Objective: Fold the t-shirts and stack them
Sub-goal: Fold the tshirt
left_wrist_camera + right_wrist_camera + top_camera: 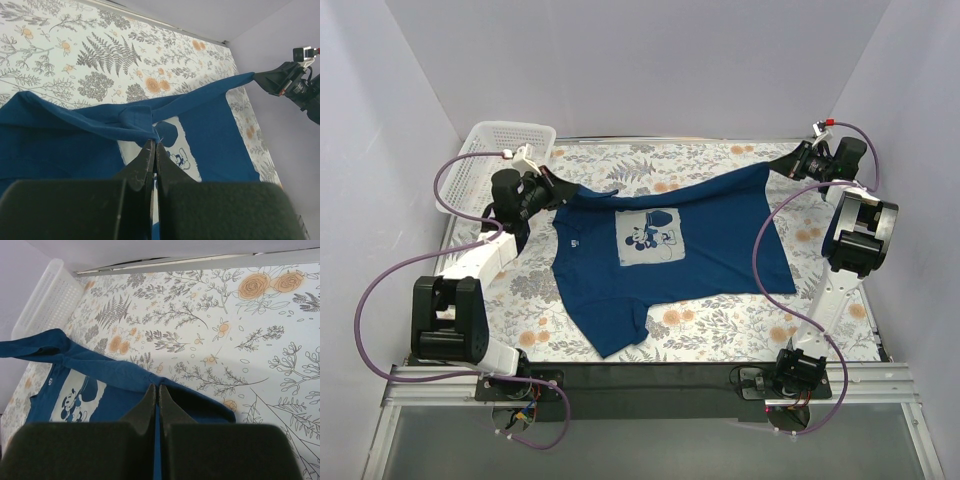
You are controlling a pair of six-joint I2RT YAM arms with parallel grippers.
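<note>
I see the dark blue t-shirt (690,260) lying mostly flat on the flowered table cover (740,325), with its far edge lifted and pulled into a taut line between my two arms. The left gripper (554,186) has its jaws pressed together on the cloth at the sleeve end, near the white mesh basket (495,150) in the far left corner. The right gripper (788,161) is also clamped on the shirt, at the opposite corner by the far right edge. The chest carries a light grey square print (650,237) with a cartoon mouse figure. Beside it, at the neck, there is a small white label (575,241), but its writing is too small for me to read.
</note>
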